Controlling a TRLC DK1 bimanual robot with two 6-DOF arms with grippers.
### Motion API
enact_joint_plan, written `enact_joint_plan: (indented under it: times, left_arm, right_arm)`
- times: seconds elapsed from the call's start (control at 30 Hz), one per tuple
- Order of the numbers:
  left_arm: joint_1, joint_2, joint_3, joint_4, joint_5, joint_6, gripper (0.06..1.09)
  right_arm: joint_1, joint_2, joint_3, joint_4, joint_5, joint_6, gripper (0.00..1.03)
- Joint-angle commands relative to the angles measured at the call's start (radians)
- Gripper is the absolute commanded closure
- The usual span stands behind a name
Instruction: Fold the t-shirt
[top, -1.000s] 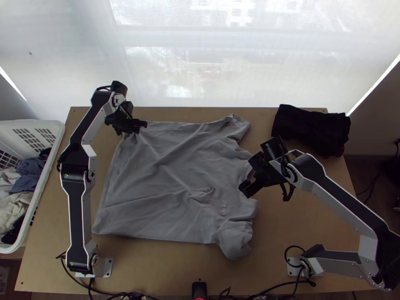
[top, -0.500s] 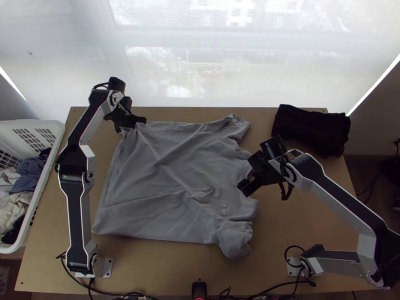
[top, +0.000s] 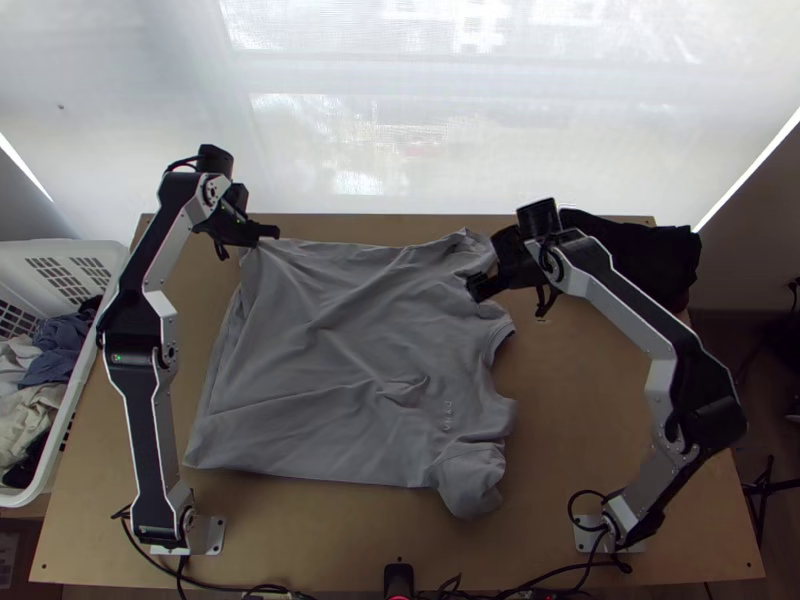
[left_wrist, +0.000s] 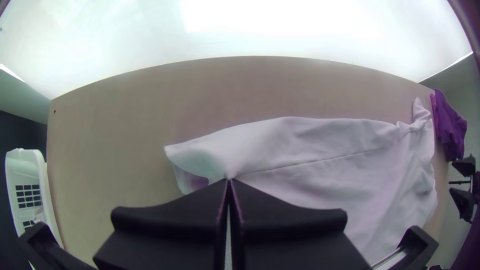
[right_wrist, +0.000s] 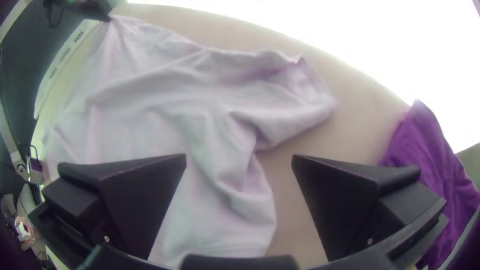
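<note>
A grey t-shirt (top: 330, 370) lies spread with wrinkles, its hem to the left and its neck and sleeves to the right. At its far left hem corner is my left gripper (top: 275, 233); in the left wrist view the left gripper (left_wrist: 229, 181) is shut on the pale shirt (left_wrist: 320, 155), pinching it near the corner. My right gripper (top: 472, 290) is over the shirt's far shoulder, by the far sleeve. In the right wrist view the right gripper (right_wrist: 239, 159) stands open above the shirt (right_wrist: 200, 115), with cloth and bare table below the gap.
A folded black cloth (top: 630, 255) lies at the table's far right corner, near the right arm. A white basket (top: 75, 400) with clothes stands beyond the left edge. Bare wood (top: 590, 430) lies right of the shirt.
The left gripper has moved a little left and away from the near edge, drawing the hem corner with it. The right gripper has swung from the neck towards the far sleeve.
</note>
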Motion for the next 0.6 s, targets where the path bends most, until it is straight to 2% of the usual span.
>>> enact_joint_plan:
  times: [0.0, 0.07, 0.23, 0.4, 0.5, 0.57]
  left_arm:
    - [0.011, -0.008, -0.011, -0.006, 0.000, 0.000, 1.05]
    - [0.011, -0.008, -0.017, -0.006, 0.000, 0.000, 1.05]
    - [0.006, -0.008, -0.028, -0.006, -0.006, -0.002, 1.05]
    - [0.003, -0.011, -0.037, -0.006, -0.023, -0.003, 1.05]
    - [0.003, -0.013, -0.037, -0.006, -0.030, -0.002, 1.05]
    - [0.005, -0.013, -0.037, -0.006, -0.031, -0.002, 1.05]
  right_arm:
    - [-0.021, 0.240, 0.273, 0.020, 0.009, -0.054, 0.05]
    - [-0.017, 0.298, 0.345, 0.017, 0.020, -0.057, 0.05]
    - [-0.014, 0.464, 0.572, -0.050, 0.031, -0.020, 0.18]
    - [0.002, 0.617, 0.775, -0.118, 0.029, 0.021, 0.19]
    - [0.012, 0.655, 0.798, -0.107, 0.029, 0.024, 0.37]
    - [0.017, 0.671, 0.799, -0.099, 0.029, 0.024, 0.40]
